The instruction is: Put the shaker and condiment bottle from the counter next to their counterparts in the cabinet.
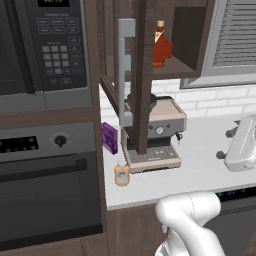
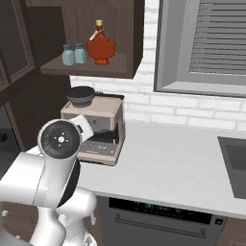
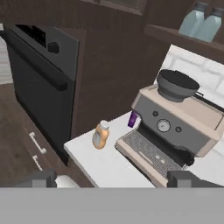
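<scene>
The condiment bottle [image 1: 121, 173] [image 3: 100, 134], small and pale orange-tan with a light cap, stands upright on the white counter [image 1: 200, 175] [image 3: 98, 164] near its left end, in front of the coffee machine. My gripper [image 3: 113, 179] hangs open above and in front of it, well apart, with nothing between its fingertips [image 3: 41, 178]. In the open cabinet [image 2: 91, 67], two pale blue-grey shakers [image 2: 68, 54] [image 3: 192, 21] stand side by side. Right of them stands a red-orange bottle with a yellow cap [image 2: 100, 45] [image 1: 160, 47]. Which shaker came from the counter I cannot tell.
A beige coffee machine [image 1: 155, 130] [image 2: 96, 127] [image 3: 170, 127] stands under the cabinet, a purple box [image 1: 109, 137] [image 3: 133, 119] to its left. The open cabinet door [image 1: 142, 75] with its grey bar handle [image 1: 123, 75] juts out over the counter. Oven [image 1: 50, 185] left, sink [image 2: 235, 163] right.
</scene>
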### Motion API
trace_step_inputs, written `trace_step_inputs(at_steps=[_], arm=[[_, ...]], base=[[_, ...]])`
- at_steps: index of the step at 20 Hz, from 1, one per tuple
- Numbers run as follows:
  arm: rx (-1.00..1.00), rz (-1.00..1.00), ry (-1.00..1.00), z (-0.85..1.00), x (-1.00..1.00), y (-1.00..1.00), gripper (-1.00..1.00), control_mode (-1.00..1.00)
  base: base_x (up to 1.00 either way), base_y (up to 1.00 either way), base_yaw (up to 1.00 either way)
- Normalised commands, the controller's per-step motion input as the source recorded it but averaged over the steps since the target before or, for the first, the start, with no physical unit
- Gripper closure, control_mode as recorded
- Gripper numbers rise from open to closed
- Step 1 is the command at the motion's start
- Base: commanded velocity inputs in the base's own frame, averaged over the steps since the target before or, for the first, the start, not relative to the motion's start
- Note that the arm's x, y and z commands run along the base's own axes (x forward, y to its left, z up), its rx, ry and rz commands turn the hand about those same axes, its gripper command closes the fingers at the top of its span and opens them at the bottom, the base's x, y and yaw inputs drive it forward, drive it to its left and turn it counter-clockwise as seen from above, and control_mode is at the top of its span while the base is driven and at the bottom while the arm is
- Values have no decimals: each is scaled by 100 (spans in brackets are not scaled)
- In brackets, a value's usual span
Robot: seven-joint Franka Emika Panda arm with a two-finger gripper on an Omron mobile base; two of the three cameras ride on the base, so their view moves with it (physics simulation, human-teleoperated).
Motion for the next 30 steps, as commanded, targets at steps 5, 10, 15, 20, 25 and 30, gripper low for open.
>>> trace_step_inputs(at_steps=[5,10,15,20,25,30], arm=[[-9,13,-26,-84,0,-18,-100,-100],[-10,14,-32,-87,5,-8,-100,-100],[-8,13,-28,-86,20,-1,-100,-100],[-3,5,-17,-71,54,0,-100,-100],[-1,0,-13,-69,59,0,-100,-100],[0,0,-10,-59,42,2,-100,-100]], base=[[0,0,0],[0,0,0],[0,0,0],[0,0,0],[0,0,0],[0,0,0]])
